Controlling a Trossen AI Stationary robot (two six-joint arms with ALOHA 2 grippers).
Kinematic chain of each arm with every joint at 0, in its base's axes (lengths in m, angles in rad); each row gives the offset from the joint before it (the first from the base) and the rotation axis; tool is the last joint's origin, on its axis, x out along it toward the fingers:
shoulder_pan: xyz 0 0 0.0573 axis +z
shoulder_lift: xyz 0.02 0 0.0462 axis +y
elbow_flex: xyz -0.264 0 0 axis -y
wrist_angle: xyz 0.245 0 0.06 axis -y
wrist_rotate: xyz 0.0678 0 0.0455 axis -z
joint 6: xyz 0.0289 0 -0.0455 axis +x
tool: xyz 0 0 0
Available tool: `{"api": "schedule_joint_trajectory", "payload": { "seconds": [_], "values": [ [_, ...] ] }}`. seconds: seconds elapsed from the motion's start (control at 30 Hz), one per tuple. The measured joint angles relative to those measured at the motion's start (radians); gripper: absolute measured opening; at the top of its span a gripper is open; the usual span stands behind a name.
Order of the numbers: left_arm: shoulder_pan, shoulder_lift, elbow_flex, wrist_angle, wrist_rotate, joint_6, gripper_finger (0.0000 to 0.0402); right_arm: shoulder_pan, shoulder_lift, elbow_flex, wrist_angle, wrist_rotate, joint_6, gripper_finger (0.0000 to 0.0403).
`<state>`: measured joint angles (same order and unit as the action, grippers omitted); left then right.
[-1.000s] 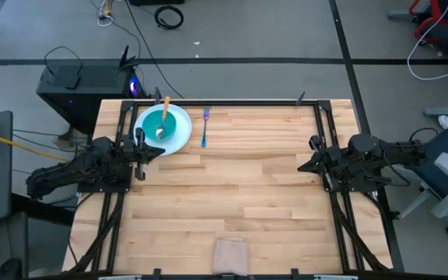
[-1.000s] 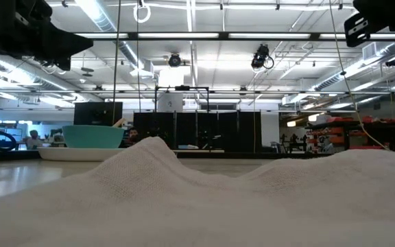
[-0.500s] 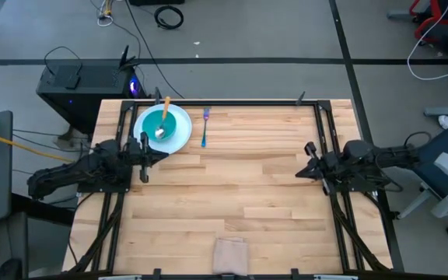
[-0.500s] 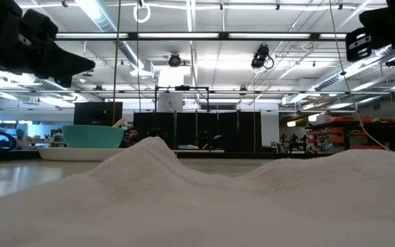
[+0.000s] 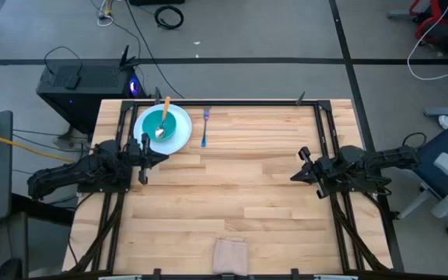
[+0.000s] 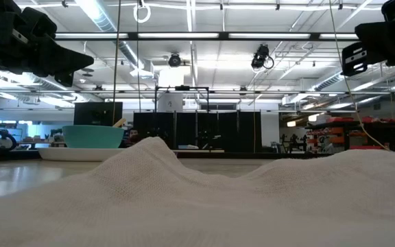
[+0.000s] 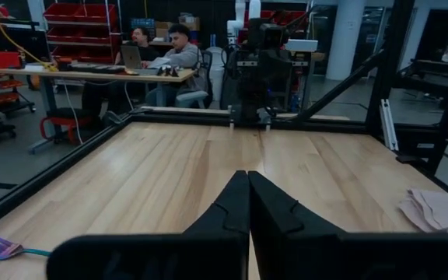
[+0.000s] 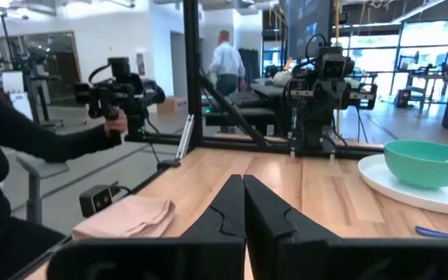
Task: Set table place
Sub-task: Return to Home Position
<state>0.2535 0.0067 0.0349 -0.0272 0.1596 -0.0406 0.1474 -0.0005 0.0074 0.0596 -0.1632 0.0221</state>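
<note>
Plate point(image 5: 182, 135) with teal bowl point(image 5: 160, 121) and spoon point(image 5: 164, 115), fork point(image 5: 205, 127) beside, sit at the table's point(image 5: 232, 194) far corner by my left gripper point(image 5: 155, 155). It and my right gripper point(image 5: 295, 176) are closed tight, empty. People point(image 7: 179, 58) sit beyond.

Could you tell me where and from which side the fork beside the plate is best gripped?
Probably by its blue handle, coming straight down. The fork lies flat on the table, apart from the plate, tines toward the far edge, so jaws set across the narrow handle should have room on both sides.
</note>
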Motion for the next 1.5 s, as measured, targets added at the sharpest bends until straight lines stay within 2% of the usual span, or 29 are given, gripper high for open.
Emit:
{"api": "schedule_joint_trajectory", "payload": {
  "seconds": [0.37, 0.73, 1.17, 1.5],
  "values": [
    [0.000, 0.000, -0.002, 0.014, 0.002, 0.026, 0.0034, -0.001, 0.001, 0.000, -0.007, 0.001, -0.049, 0.0022],
    [0.001, 0.000, -0.007, 0.063, 0.008, 0.026, 0.0021, -0.001, 0.002, 0.001, -0.007, 0.001, -0.044, 0.0024],
    [0.001, 0.000, -0.005, 0.072, 0.003, 0.026, 0.0036, -0.001, 0.002, 0.001, -0.007, 0.001, -0.044, 0.0025],
    [0.001, 0.000, -0.004, 0.073, 0.002, 0.026, 0.0023, -0.001, 0.002, 0.002, -0.007, 0.001, -0.043, 0.0023]
  ]
}}
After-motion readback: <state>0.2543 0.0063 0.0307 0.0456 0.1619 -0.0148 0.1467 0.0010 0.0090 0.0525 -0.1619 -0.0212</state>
